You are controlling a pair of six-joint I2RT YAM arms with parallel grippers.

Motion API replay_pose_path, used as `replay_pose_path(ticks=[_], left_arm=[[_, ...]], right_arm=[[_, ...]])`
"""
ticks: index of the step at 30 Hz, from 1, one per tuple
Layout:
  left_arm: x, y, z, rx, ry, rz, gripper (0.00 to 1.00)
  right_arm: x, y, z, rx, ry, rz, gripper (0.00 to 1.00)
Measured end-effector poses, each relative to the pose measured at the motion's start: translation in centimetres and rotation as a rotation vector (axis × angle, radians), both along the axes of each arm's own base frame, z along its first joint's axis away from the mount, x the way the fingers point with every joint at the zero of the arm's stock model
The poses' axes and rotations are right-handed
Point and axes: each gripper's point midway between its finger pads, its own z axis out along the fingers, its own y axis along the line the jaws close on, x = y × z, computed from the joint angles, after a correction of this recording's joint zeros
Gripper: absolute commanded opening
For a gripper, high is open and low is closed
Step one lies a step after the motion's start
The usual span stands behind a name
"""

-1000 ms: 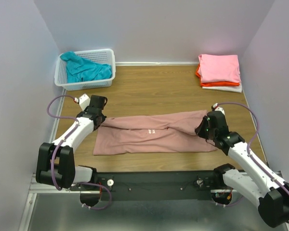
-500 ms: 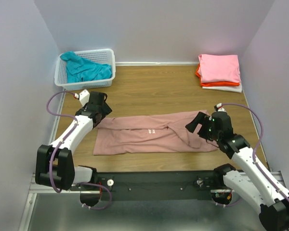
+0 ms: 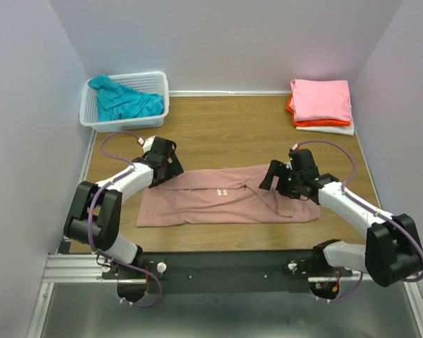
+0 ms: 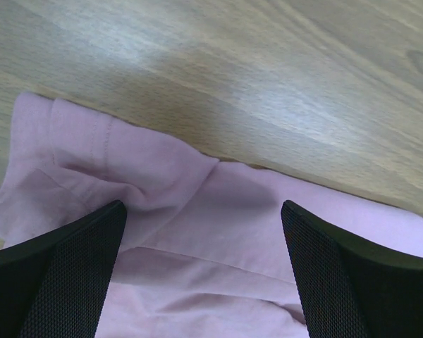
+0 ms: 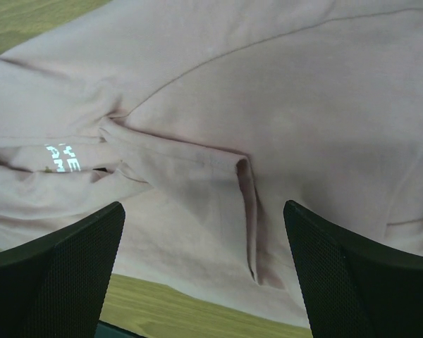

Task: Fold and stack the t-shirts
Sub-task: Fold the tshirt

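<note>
Jaws of both grippers stand wide apart, nothing held. Left gripper sits at the far-left corner of the dusty-pink t-shirt. Right gripper sits over its right part. Shirt lies in a long folded band mid-table, white lettering showing. Folded stack far right. Teal shirt in basket, far left.

A dusty-pink t-shirt with white lettering lies mid-frame on a brown wood-grain table. Upper left, a teal shirt sits in a white lattice basket. Upper right, a bright pink shirt tops an orange shirt and a white shirt.
</note>
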Motion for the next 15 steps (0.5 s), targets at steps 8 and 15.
replay_pose_path(ticks=[8, 15], left_arm=[[-0.7, 2.1, -1.3, 0.048, 0.029, 0.052, 0.98], [-0.6, 2.2, -1.3, 0.053, 0.028, 0.056, 0.98]], right_arm=[[0.7, 1.6, -0.8, 0.045, 0.001, 0.078, 1.00], [0.4, 3.1, -0.6, 0.101, -0.004, 0.167, 1.00]])
